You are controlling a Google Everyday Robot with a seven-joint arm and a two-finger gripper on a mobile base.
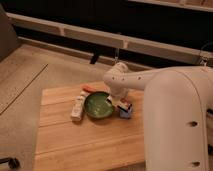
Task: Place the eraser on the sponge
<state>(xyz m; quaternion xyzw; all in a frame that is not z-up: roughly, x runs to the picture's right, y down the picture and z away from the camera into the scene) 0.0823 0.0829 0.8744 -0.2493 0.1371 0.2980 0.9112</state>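
The jaws were pressed together, and in the camera view, the only one, they seemed to pinch the eraser, which sat right at the tip of the gripper. The gripper hung low over the right part of the wooden table, at the end of the white arm that reached in from the right. The eraser lay directly over the sponge, whose blue showed just under it. Whether the two touched or a sliver of air was left between them could not be told. The green bowl stood just to the left of the gripper, with the whitish box beyond it and the orange-red stick behind the bowl. The step in hand looked like setting the eraser down and letting go. To do that well, the eraser should be kept level and centred on the small pad. It should be eased down until the soft sponge bore it rather than dropped. The jaws should then part slowly so neither side dragged it off. The gripper should go straight up afterwards, clear of the bowl's near rim.
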